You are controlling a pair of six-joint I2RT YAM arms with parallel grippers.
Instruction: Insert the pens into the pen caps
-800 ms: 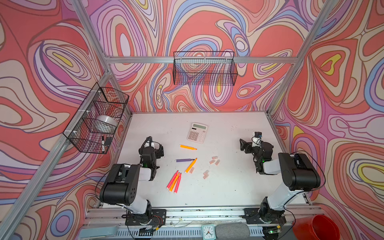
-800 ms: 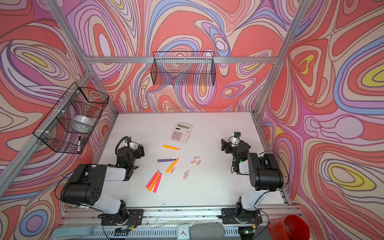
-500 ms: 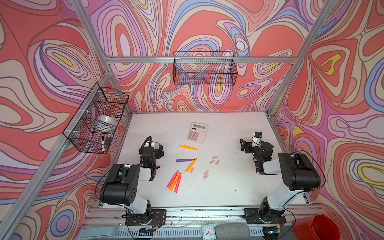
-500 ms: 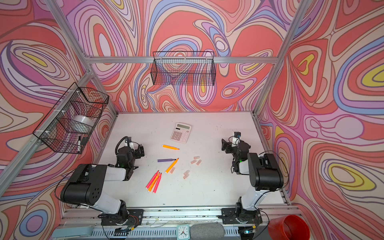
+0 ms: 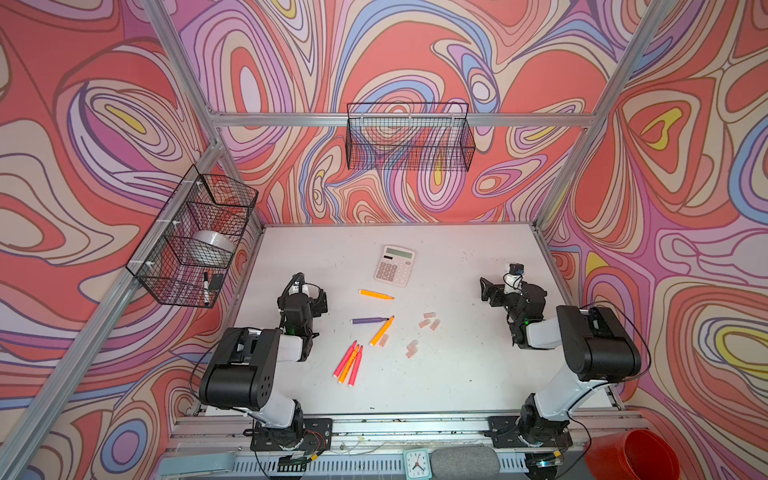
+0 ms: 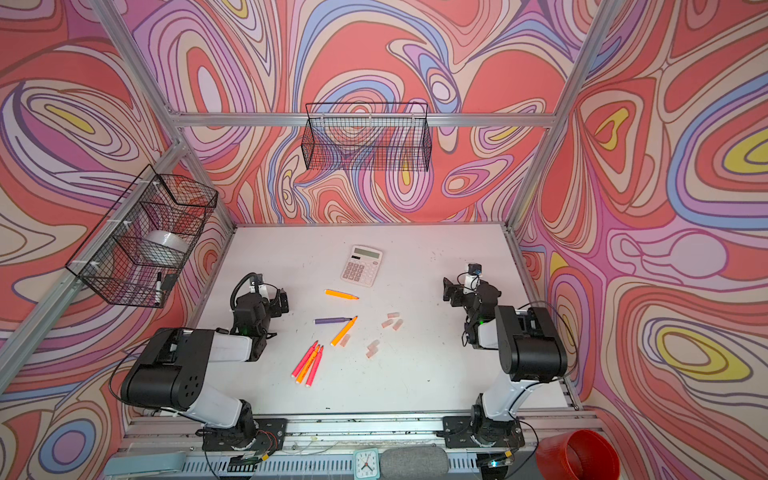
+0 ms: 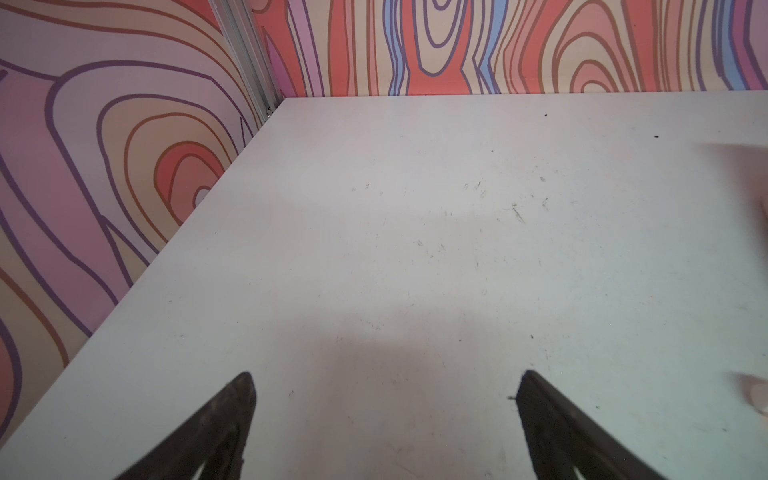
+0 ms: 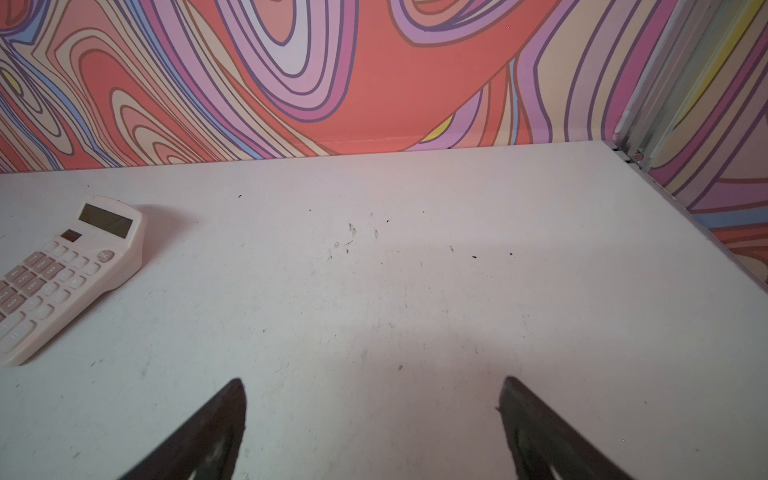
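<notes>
Pens [image 5: 348,365] uncapped (left pincer [image 7: 385,374] agape)

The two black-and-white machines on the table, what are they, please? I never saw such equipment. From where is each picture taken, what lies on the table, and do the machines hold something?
They are two robot arms, each ending in a two-fingered pincer. Two pictures look down on the whole table from above. The other two come from cameras on the wrists and look forward over the table. The left pincer and the right pincer both stand open and hold nothing. On the table lie six pens (three orange, two pink-red, one purple), several small pale-pink pen caps, and a calculator. No pen seems capped yet.
</notes>
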